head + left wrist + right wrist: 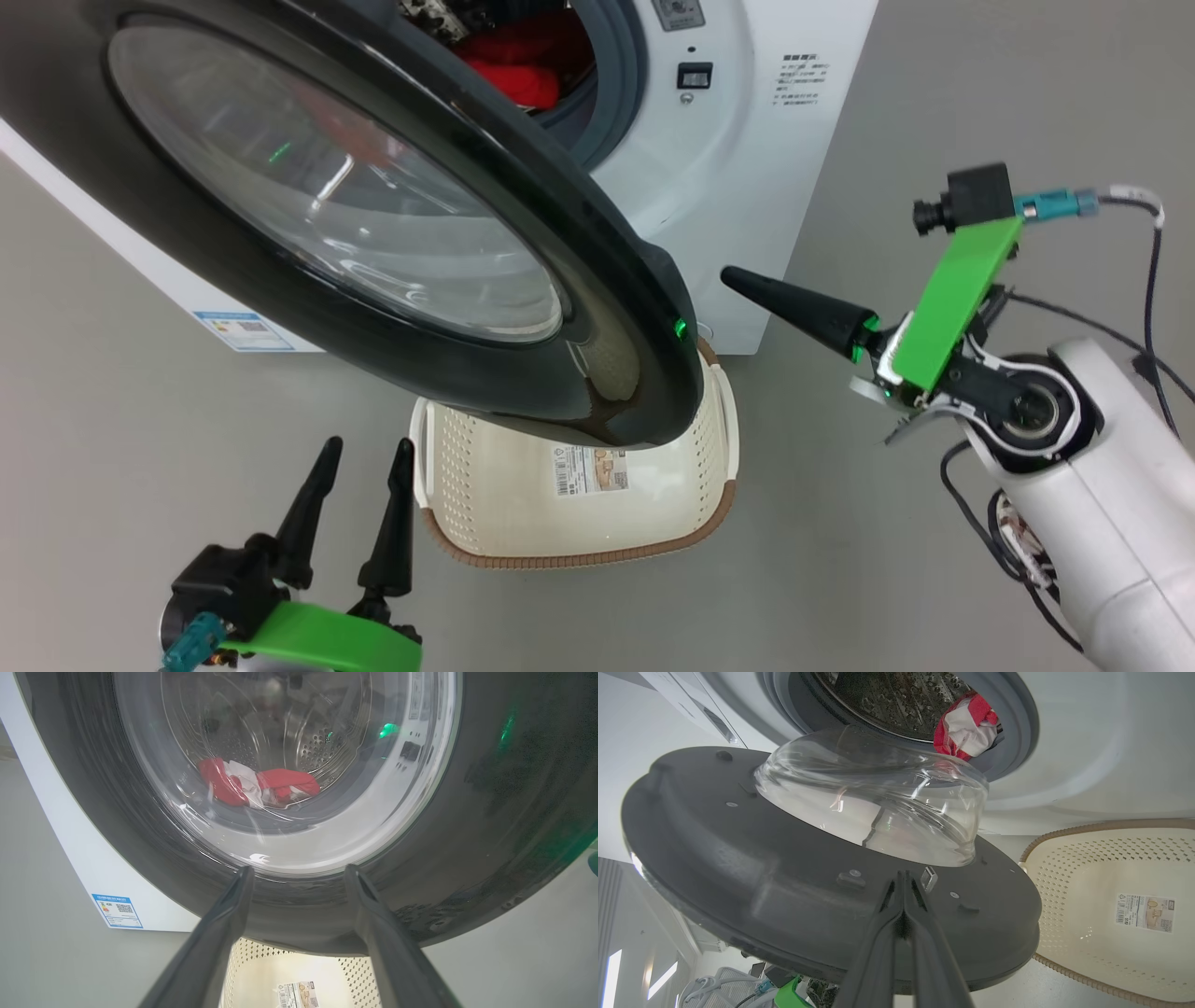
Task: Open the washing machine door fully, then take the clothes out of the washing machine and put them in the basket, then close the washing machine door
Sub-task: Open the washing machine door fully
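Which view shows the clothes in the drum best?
The right wrist view: the clothes lie in plain sight at the drum mouth, red and white both clear. In the left wrist view they sit behind the glass of the washing machine door, warped. In the head view the door's rim hides all but a red patch and a black-and-white patterned piece.

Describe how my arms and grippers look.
The left gripper and right gripper have long tapered black fingers on bright green brackets. The right arm is glossy white, with a black camera, teal plug and loose black cables.
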### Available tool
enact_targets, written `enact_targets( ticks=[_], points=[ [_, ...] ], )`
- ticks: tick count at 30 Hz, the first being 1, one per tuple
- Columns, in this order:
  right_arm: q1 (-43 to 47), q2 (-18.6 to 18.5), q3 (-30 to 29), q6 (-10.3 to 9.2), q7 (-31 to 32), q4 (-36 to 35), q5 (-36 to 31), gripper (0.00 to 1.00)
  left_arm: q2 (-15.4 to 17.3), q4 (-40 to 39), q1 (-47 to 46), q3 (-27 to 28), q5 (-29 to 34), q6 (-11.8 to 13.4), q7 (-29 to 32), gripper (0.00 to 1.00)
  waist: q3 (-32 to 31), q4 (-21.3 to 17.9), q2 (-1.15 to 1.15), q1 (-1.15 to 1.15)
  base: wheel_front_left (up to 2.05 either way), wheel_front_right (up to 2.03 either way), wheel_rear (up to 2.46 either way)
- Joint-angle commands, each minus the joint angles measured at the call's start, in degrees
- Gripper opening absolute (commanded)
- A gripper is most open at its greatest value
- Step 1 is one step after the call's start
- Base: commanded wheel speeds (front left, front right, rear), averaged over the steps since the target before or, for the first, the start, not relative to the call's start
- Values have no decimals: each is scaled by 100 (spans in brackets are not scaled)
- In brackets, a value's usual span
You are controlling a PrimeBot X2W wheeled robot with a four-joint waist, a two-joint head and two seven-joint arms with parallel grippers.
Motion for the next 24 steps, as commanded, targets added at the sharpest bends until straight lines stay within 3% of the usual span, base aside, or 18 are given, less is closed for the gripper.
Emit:
enact_targets(
  ticks=[1, 3, 24],
  points=[
    [187, -4, -5, 39, -143, -116, -125, 88, 97, -161, 88, 233, 48, -32, -70, 100, -29, -40, 0, 0, 0, 0, 0],
    [353, -28, -36, 39, -336, -100, -225, 100, 97, -163, 111, 259, 52, -32, -70, 100, -56, -67, 0, 0, 0, 0, 0],
    [1959, -266, 108, 39, -2202, 50, -1037, 100, 97, -142, 366, 549, 83, -32, -70, 100, -364, -378, 0, 0, 0, 0, 0]
  ],
)
